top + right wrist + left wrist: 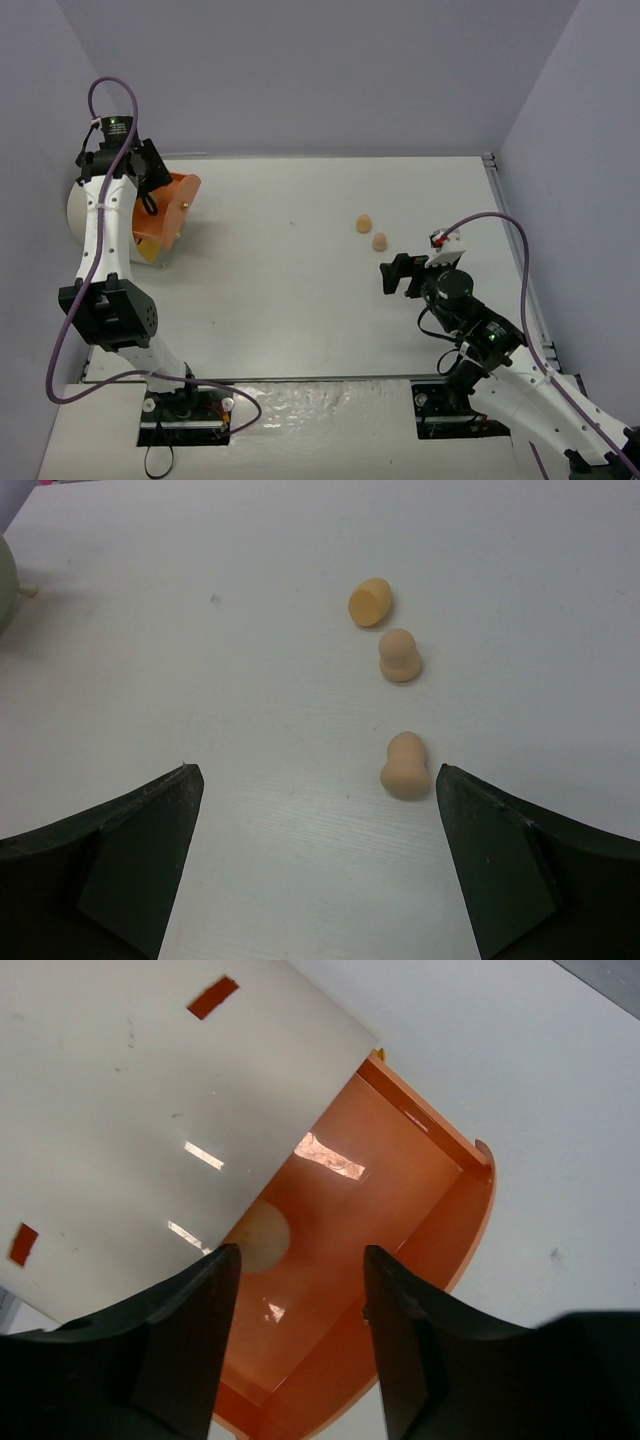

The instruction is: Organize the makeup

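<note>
Three peach egg-shaped sponges lie on the white table. In the right wrist view the nearest sponge (405,766) lies just inside the right finger, with a second sponge (400,655) and a yellower third sponge (370,602) farther off. The top view shows only two sponges (379,241) (364,223); the nearest is hidden under my right gripper (400,275). My right gripper (315,780) is open and empty, well above the table. My left gripper (298,1260) is open and empty, just above the orange front. Other makeup is out of view.
The large cream cylinder (120,1110) lies at the table's left edge, and its orange front (168,215) hangs open, showing an empty orange inside (370,1170). My left gripper (150,170) hovers by it. A pale rounded edge (5,580) shows far left in the right wrist view.
</note>
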Robot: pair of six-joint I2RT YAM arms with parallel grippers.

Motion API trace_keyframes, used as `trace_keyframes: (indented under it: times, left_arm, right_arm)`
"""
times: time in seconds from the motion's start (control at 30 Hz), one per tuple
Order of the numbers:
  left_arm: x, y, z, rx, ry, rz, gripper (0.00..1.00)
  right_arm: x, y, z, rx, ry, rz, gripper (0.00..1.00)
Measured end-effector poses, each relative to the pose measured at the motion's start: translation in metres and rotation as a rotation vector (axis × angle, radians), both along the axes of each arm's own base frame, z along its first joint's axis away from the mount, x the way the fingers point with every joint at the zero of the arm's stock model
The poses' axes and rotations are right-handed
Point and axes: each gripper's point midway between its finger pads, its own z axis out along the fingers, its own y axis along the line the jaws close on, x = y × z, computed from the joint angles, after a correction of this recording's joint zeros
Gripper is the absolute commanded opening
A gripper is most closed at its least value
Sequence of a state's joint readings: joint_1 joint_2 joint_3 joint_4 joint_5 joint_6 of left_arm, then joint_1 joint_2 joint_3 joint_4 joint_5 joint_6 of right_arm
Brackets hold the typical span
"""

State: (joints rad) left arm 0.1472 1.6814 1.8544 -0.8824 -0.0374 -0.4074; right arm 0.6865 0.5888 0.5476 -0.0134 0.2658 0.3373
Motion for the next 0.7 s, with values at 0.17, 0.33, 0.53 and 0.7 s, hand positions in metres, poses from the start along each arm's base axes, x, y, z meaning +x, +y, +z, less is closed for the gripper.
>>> trace_keyframes:
  times: [0.17,0.33,0.53,0.7]
  left_arm:
    - [0.001,-0.003,0.001,-0.019,-0.010,-0.004,0.62]
    - [0.001,-0.015,0.013,-0.059,-0.053,-0.037,0.70]
    - [-0.023,-0.081,0.068,-0.093,-0.205,-0.219,0.81]
    - [-0.081,-0.152,0.081,-0.152,-0.290,-0.445,0.86]
  right_arm:
    - [0.006,0.000,-0.020,-0.030,0.069,-0.034,1.00]
    - [0.016,-0.007,-0.047,-0.071,0.161,-0.091,0.99]
    - [0.031,-0.024,-0.098,-0.152,0.332,-0.180,0.94]
    - [0.034,-0.020,-0.131,-0.190,0.439,-0.162,0.84]
